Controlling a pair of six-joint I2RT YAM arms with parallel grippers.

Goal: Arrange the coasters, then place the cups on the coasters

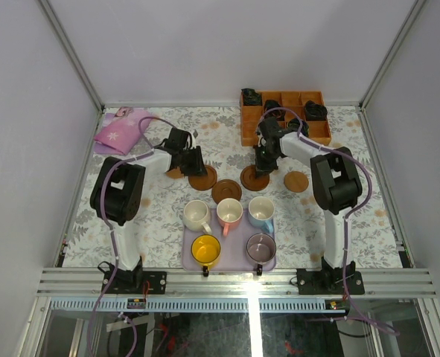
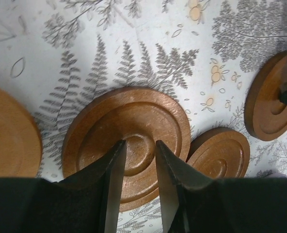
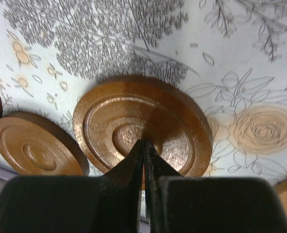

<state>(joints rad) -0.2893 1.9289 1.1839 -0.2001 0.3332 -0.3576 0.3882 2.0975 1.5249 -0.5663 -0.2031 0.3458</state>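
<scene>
Five coasters (image 1: 296,181), round brown wooden discs, the middle three turned with concentric rings and a raised rim, lie in a loose row across the middle of the counter (image 1: 93,223). The counter's pale cover is printed with grey ferns and peach flowers.

The left hand (image 2: 140,144) hangs over one coaster's centre, its dark fingers a narrow gap apart with nothing between them. The next coaster lies just beside it.

The right hand (image 3: 144,143) has its fingers pressed together, gripping nothing, tips over the central dimple of a glossier coaster.

The cups (image 1: 205,250), smooth and handled, crowd a flat lavender tray (image 1: 231,262) at the near edge. Yellow and purple-grey stand on it; cream, pink and blue stand along its far edge. Open counter lies on either side.

A compartmented orange-brown box (image 1: 249,132) stands at the far edge right of centre, and a pink cloth (image 1: 119,130) in the far left corner.
</scene>
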